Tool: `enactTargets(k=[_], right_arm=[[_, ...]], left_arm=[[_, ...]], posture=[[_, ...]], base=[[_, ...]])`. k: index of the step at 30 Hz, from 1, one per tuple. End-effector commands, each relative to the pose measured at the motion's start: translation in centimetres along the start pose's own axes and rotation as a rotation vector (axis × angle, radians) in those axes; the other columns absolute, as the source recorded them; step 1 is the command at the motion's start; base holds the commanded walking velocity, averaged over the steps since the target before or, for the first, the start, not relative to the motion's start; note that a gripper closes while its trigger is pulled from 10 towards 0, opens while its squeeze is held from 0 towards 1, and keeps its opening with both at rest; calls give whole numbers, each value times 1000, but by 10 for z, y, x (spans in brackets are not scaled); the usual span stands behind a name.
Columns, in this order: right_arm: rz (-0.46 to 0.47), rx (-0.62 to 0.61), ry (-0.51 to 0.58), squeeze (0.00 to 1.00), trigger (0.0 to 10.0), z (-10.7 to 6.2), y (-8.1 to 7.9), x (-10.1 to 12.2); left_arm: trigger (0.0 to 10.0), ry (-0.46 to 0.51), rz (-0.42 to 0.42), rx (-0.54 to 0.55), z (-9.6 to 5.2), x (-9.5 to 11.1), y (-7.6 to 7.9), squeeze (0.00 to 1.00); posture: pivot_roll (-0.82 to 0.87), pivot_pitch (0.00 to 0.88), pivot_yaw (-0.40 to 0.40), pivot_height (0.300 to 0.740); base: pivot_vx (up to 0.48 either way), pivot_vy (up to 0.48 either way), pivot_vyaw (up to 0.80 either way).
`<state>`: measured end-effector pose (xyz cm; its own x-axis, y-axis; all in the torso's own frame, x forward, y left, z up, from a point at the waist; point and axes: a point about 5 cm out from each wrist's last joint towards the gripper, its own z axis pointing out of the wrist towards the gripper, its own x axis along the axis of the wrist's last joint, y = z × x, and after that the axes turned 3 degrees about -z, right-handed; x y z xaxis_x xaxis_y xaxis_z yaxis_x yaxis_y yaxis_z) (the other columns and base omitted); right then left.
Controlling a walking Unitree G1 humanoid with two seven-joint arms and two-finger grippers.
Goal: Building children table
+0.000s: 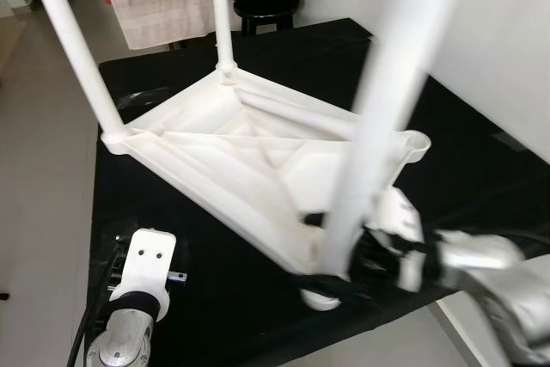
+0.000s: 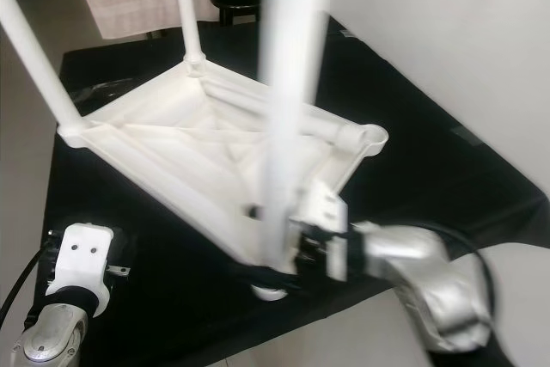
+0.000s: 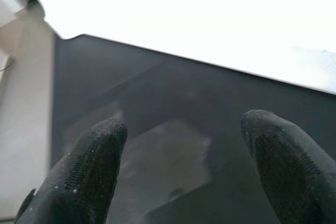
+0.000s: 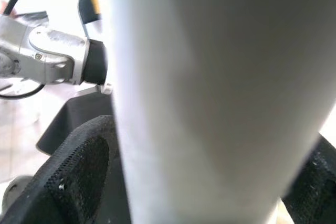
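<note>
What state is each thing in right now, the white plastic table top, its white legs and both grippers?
White plastic table top: upside down on the black cloth, tilted.
Two far white legs: standing in their corner sockets.
Near white leg: upright at the near corner, gripped low.
Far-right corner socket: empty.
Right gripper: shut on the near leg.
Left gripper: open, holding nothing, over the cloth.

Bright daylight overexposes the white plastic; near table leg [image 1: 378,126] is motion-blurred.
</note>
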<state>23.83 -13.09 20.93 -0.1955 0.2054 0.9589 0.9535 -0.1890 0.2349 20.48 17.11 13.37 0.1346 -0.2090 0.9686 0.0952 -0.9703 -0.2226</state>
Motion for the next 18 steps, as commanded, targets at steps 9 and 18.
enactTargets(k=[9, 18], right_arm=[[-99, 147, 154, 0, 10000, 100, 0, 34], [-187, 197, -28, 0, 10000, 64, 20, 5]], left_arm=[[10000, -9, 40, 65, -6, 0, -12, 0], [10000, -5, 53, 74, -5, 2, -16, 0]], posture=[[-33, 138, -29, 740], [-34, 141, -18, 740]], base=[[0, 0, 0], [0, 0, 0]])
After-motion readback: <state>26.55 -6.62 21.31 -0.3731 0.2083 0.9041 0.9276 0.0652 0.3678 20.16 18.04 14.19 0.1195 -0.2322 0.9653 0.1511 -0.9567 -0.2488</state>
